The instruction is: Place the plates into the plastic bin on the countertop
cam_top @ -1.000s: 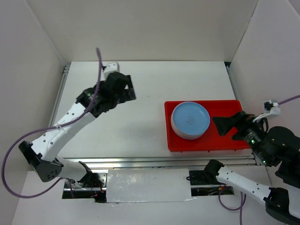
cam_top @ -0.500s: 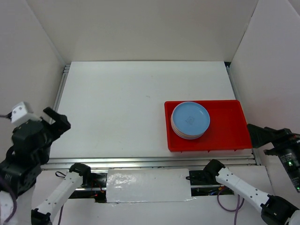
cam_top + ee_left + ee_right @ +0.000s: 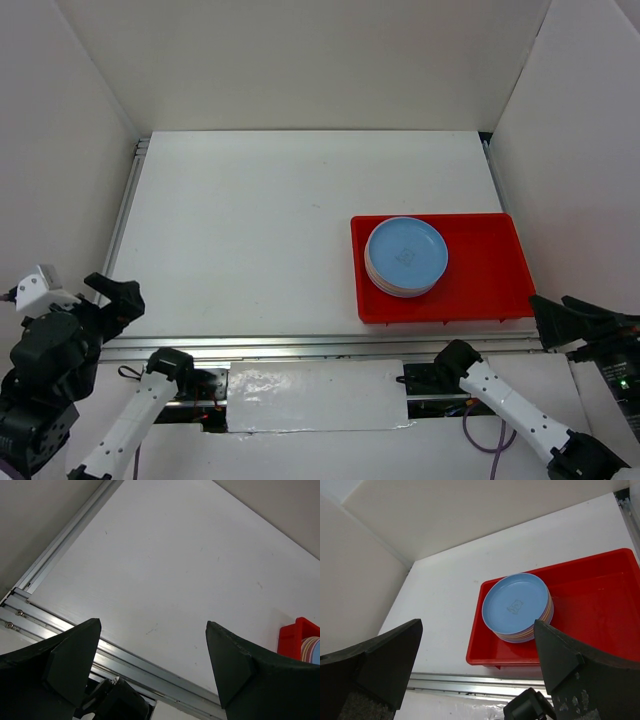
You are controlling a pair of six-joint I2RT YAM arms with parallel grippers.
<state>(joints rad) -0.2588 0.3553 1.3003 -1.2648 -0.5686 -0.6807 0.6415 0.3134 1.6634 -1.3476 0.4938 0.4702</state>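
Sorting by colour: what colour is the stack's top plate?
The top plate is light blue; right wrist view.

Top camera overhead; wrist cameras low at front, sharing bin [image 3: 482, 272]

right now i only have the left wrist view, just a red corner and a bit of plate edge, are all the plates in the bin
Observer: In the top view the plates sit in one stack in the left part of the red bin. No plate lies on the countertop outside it.
Operator: any room left in there
Observer: Yes, the bin's right half is bare.
Operator: where's the right tool
Observer: The right tool is open and empty, beside the bin's near right corner, clear of the plates.
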